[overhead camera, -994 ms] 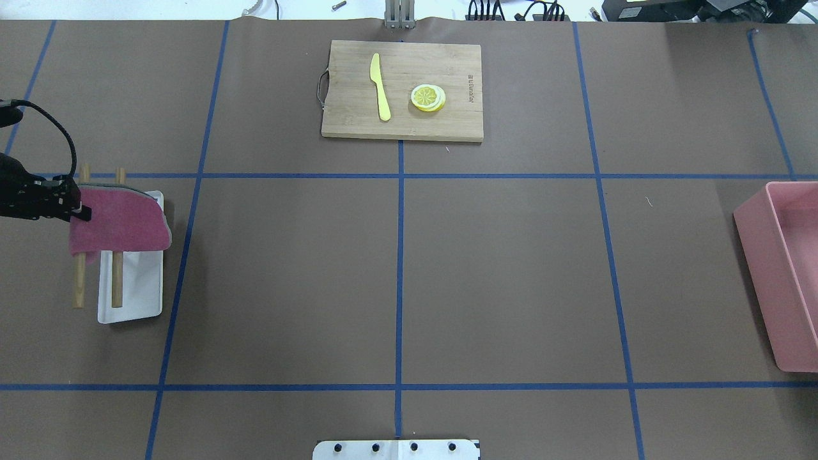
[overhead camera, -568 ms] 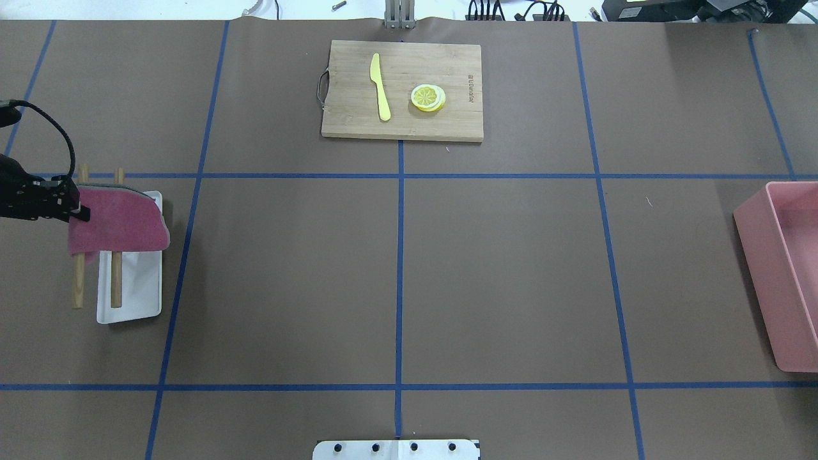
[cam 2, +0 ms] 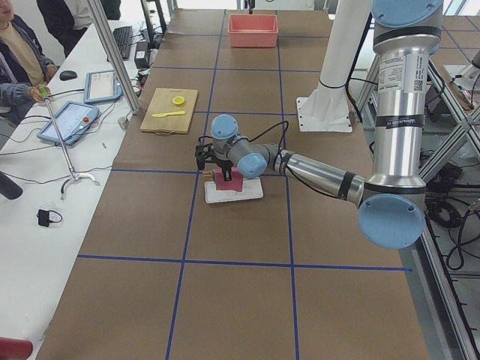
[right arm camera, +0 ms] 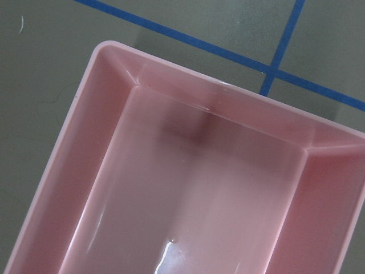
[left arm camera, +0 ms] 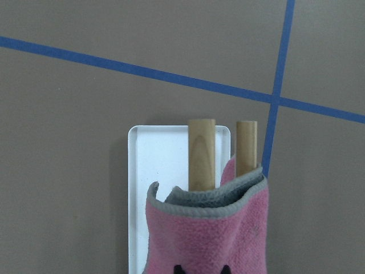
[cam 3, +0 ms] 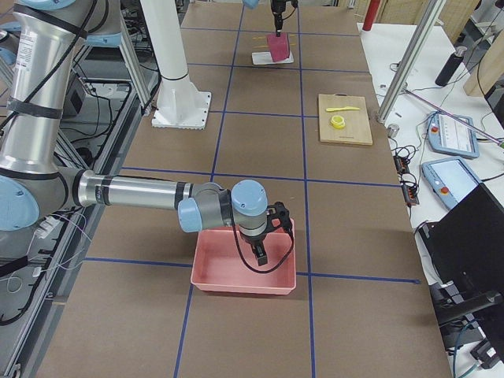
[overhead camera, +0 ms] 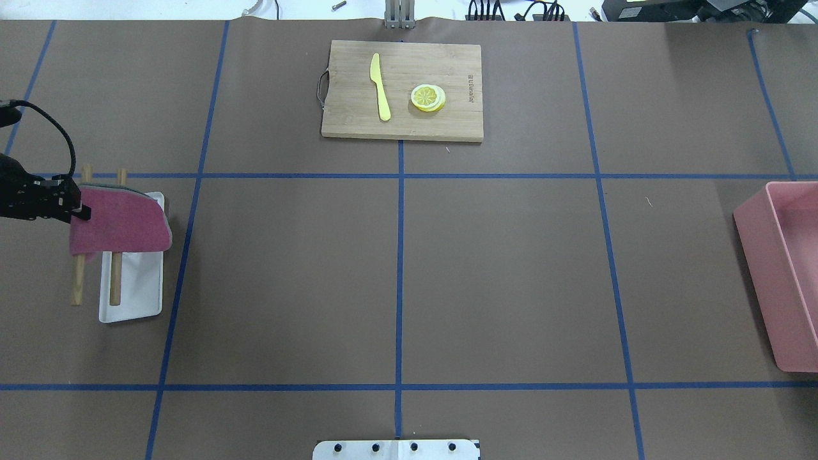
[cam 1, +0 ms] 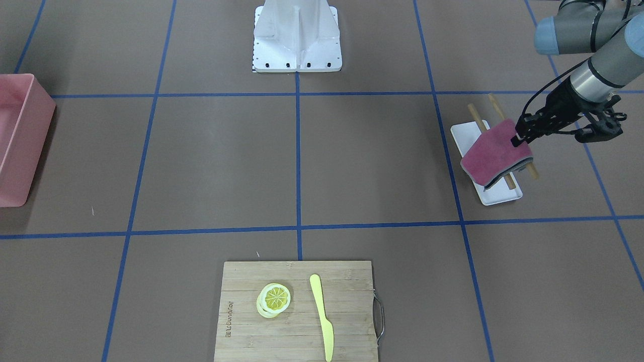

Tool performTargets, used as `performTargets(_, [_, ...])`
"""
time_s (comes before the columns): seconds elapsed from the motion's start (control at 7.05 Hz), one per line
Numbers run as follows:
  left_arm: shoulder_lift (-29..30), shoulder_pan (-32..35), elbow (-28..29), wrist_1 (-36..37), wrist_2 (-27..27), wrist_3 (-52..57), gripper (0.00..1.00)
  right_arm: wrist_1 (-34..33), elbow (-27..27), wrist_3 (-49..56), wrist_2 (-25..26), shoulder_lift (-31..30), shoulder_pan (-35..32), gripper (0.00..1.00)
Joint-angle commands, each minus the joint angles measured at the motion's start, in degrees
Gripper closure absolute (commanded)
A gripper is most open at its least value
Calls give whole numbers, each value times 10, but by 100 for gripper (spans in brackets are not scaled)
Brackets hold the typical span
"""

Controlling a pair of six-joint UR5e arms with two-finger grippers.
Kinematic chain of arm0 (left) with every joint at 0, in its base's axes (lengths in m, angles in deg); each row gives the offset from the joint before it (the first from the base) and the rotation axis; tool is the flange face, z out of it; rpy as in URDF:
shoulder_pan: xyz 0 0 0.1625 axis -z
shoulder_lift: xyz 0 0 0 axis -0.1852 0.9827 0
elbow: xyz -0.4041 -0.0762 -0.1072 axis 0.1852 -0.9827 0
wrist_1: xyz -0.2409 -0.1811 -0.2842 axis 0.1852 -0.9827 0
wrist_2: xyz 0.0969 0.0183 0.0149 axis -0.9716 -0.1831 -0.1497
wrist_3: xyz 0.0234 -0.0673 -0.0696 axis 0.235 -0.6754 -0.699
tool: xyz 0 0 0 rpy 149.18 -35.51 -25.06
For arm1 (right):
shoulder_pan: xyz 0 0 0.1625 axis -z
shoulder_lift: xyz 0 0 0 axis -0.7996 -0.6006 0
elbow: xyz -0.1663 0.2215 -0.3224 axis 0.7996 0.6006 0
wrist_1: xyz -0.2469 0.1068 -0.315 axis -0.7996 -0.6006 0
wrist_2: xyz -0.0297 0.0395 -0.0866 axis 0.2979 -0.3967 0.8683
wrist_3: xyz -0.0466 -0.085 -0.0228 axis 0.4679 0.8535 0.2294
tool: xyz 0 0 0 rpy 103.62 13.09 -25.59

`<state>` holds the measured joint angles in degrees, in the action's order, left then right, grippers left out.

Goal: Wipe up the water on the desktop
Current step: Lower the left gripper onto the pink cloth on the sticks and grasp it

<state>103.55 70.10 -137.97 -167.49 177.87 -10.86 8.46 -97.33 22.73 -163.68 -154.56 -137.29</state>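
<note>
The brown desktop (overhead camera: 287, 275) has a grid of blue tape lines; no water shows on it. My left gripper (overhead camera: 80, 211) is shut on the edge of a folded pink cloth (overhead camera: 121, 223) with a grey underside. The cloth hangs over two wooden rods (overhead camera: 115, 281) that lie across a white tray (overhead camera: 137, 287). The left wrist view shows the cloth (left arm camera: 211, 240) draped over the rods (left arm camera: 201, 154) and tray (left arm camera: 159, 160). My right gripper (cam 3: 260, 250) hangs over the pink bin (cam 3: 244, 272); I cannot tell whether it is open or shut.
A bamboo cutting board (overhead camera: 402, 89) with a yellow knife (overhead camera: 381, 86) and lemon slices (overhead camera: 428, 98) lies at the far middle. The pink bin (overhead camera: 783, 275) stands at the right edge. The robot's base plate (overhead camera: 396, 449) is at the near edge.
Almost nothing: my left gripper and the pink cloth have shifted only a few pixels over the rods.
</note>
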Motion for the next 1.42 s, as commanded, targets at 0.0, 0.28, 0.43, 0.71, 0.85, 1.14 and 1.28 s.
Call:
performTargets(0.0, [-1,1,1,0,-1,0,55,0,0,0,0,-1,0,0])
performTargets(0.28, [-1,1,0,0,-1,0,100,0,0,0,-1,-1,0,0])
performTargets(0.43, [-1,2,-4,0,1,0,100,0,0,0,-3,-1,0,0])
performTargets(0.71, [-2,2,-5,0,1,0,100,0,0,0,-6,-2,0,0])
performTargets(0.85, [-2,4,-15,0,6,-1,100,0,-1,0,-7,-2,0,0])
performTargets(1.14, [32,37,-47,43,108,-9,100,0,-10,-5,-31,16,0,0])
performTargets(1.28, [103,41,-51,89,111,-52,100,2,-11,-24,-50,32,10,0])
